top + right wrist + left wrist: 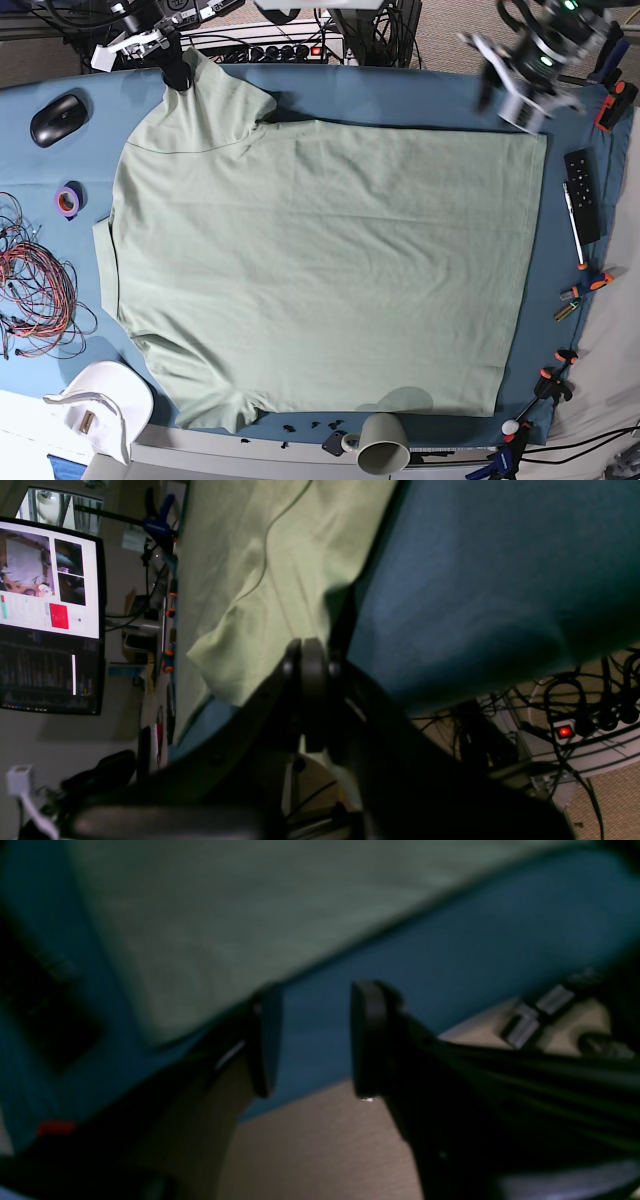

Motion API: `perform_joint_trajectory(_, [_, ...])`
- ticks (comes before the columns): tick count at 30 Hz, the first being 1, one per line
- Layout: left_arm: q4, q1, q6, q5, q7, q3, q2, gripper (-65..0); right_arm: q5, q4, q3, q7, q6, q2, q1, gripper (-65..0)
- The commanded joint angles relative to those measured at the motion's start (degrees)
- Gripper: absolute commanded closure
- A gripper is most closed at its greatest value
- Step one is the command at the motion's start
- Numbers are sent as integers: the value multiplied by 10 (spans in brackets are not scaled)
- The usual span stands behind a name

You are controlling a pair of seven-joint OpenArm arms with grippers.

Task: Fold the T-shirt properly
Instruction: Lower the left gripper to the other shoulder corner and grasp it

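Two arms up at the far edge: T-shirt (320, 270) flat on blue surface (400, 95). Right fingers (312, 670) closed on sleeve, left fingers (367, 1040) spread, empty. Risk: an off-cloth pinch drags nothing.

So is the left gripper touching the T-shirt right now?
Apart. The left wrist view shows the left gripper open with only blue cloth between its jaws, the T-shirt lying beyond them.
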Motion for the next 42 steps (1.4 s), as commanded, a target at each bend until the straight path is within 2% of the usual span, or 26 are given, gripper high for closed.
perform_joint_trajectory(1, [-12, -5, -1, -21, 1, -25, -6, -236, -14, 3, 0, -15, -5, 2, -9, 0])
perform_joint_trajectory(3, [-52, -24, -11, -68, 19, -69, -6, -236, -14, 3, 0, -14, -5, 2, -9, 0])
perform_joint_trajectory(8, [-139, -70, -74, -218, 81, -151, -7, -234, -16, 3, 0, -13, -5, 2, -6, 0])
perform_joint_trajectory(10, [-167, -85, -86, -252, 94, -165, -8, -234, -16, 3, 0, -13, -5, 2, -6, 0])
perform_joint_trajectory(14, [-224, -109, -86, -283, 101, -165, -10, -234, -16, 3, 0, -14, -5, 2, -6, 0])
perform_joint_trajectory(22, [-296, -150, -87, -304, 105, -165, -9, -234, -16, 3, 0, -14, -5, 2, -6, 0])
perform_joint_trajectory(42, [-297, -176, -99, -299, 103, -165, -6, -234, -18, 3, 0, -14, -5, 2, -6, 0])
